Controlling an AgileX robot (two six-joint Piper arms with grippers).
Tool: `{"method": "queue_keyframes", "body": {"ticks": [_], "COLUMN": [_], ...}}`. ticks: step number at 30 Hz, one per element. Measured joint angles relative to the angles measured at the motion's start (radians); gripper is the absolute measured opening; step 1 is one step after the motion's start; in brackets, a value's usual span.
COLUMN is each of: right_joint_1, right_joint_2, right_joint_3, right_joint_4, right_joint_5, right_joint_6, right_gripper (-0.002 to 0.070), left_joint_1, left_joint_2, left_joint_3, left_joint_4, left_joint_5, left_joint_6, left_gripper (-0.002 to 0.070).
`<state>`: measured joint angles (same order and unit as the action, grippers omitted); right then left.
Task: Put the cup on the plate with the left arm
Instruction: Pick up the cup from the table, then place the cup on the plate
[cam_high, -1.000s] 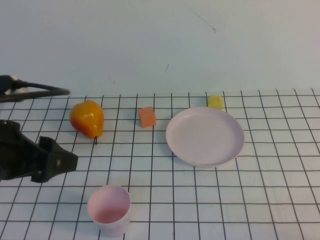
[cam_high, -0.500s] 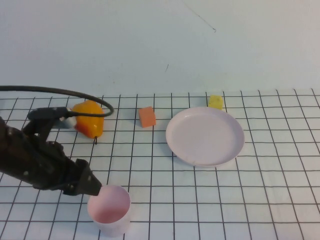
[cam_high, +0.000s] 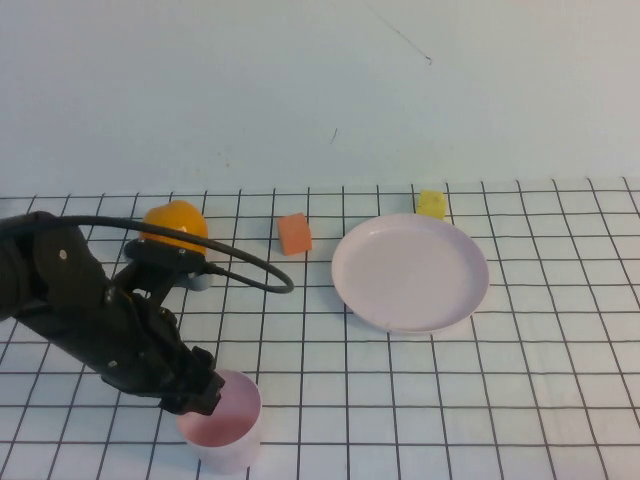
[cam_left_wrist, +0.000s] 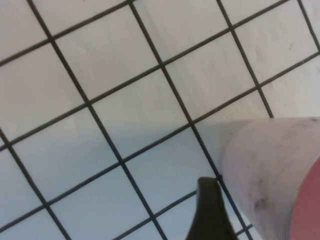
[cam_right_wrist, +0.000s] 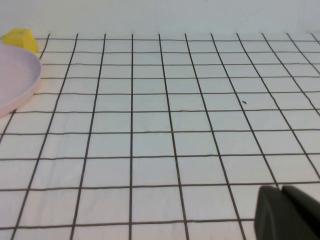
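The pale pink cup (cam_high: 228, 418) stands upright near the table's front left. It fills one corner of the left wrist view (cam_left_wrist: 265, 170). My left gripper (cam_high: 205, 393) is lowered at the cup's left rim. One dark finger (cam_left_wrist: 210, 212) shows just outside the cup's wall with a small gap; the other finger is hidden, so the jaws stand apart. The pale pink plate (cam_high: 410, 272) lies empty at centre right and shows in the right wrist view (cam_right_wrist: 15, 80). My right gripper (cam_right_wrist: 282, 192) is shut and empty over bare grid cloth, out of the high view.
An orange-yellow pear (cam_high: 172, 222) stands behind the left arm, partly covered by it. An orange cube (cam_high: 294, 233) lies left of the plate. A yellow block (cam_high: 431, 203) sits at the plate's far edge. The arm's black cable (cam_high: 250, 272) loops over the cloth.
My left arm has swung in from the left edge and come down to the cup's left rim. The cup, the plate and the other things have not moved.
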<state>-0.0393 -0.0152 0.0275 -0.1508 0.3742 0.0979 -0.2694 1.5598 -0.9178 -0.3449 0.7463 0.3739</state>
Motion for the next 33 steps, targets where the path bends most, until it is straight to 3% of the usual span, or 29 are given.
{"method": "queue_keyframes", "body": {"ticks": [4,8,11,20,25,33], "right_joint_1": [0.000,0.000,0.000,0.000,0.000,0.000], "right_joint_2": [0.000,0.000,0.000,0.000,0.000,0.000], "right_joint_3": [0.000,0.000,0.000,0.000,0.000,0.000], "right_joint_4": [0.000,0.000,0.000,0.000,0.000,0.000], "right_joint_5": [0.000,0.000,0.000,0.000,0.000,0.000], "right_joint_6": [0.000,0.000,0.000,0.000,0.000,0.000], "right_gripper": [-0.0002,-0.0002,-0.0002,-0.0002,-0.0002,-0.0002], "left_joint_1": [0.000,0.000,0.000,-0.013,-0.077,-0.157], "left_joint_2": [0.041,0.057,0.058,0.079,0.202,0.544], "left_joint_3": [0.000,0.000,-0.005,-0.240,-0.497,-0.968], "left_joint_4": [-0.002,-0.032,-0.062,-0.162,-0.129,-0.032], "left_joint_5": [-0.002,-0.002,-0.004,0.059,0.115,0.194], "left_joint_6": [-0.001,-0.002,0.000,0.001,-0.007,-0.162], "left_gripper": [0.0312,0.0082,0.0025,0.0011,0.0011,0.0011]}}
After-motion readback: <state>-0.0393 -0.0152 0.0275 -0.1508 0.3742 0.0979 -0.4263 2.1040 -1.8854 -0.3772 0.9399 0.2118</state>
